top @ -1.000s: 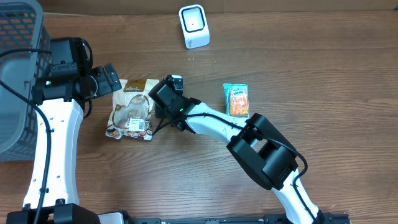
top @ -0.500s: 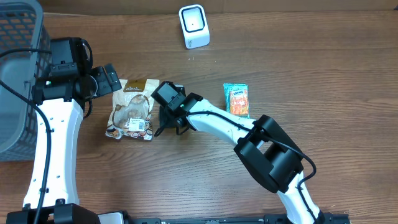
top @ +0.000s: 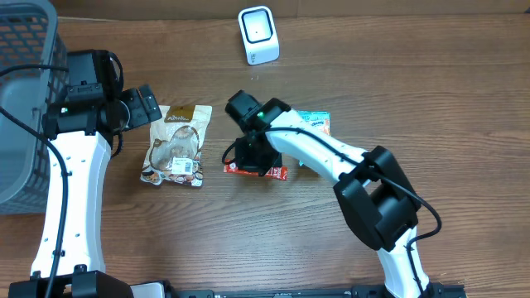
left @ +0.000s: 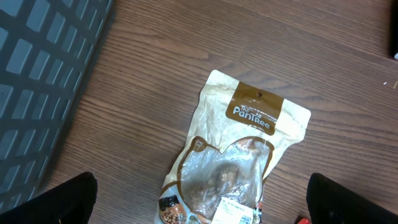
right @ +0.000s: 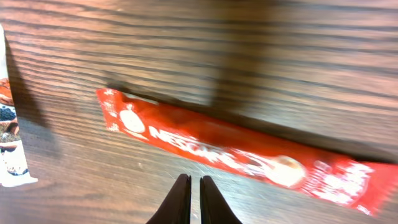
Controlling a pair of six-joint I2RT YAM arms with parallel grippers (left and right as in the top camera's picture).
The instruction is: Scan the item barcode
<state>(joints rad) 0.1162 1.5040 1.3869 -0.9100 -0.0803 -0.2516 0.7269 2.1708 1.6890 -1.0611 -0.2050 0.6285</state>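
Three views, entered in turn.

1. Overhead.
- Table [top: 464,74]: wood.
- Scanner [top: 258,35]: white, upright at the far edge.
- Red stick packet [top: 277,173]: judged to be the item for scanning. It lies flat near the middle of the table, well apart from the scanner. Its long axis runs left to right, barely tilted, with the right end a touch nearer the robot.
- Right gripper [top: 252,161]: directly over the packet's middle, hiding most of it.
- Brown pouch [top: 175,145]: just left of the packet.
- Teal packet [top: 316,124]: partly behind the right arm.
- Basket [top: 16,124]: at the left edge.
- Left gripper [top: 142,106]: hangs beside the pouch's top corner.

2. Left wrist.
- Fingers [left: 68,199]: at the two lower corners, spread wide and holding nothing.
- Brown pouch: lies between and beyond the fingers, its brown header end farthest from the camera.

3. Right wrist.
- Fingertips [right: 177,202]: pressed together with nothing between them.
- Red stick packet: just beyond the fingertips, slanting from upper left to lower right. The printed face is up and the lettering reads toward the lower right. No barcode shows on this face.

Step, as judged: the pick-up is not yet made. The next move calls for spreading the right jaws, closing them across the packet's narrow width and lifting. The hidden side would then be turned toward the scanner's window.
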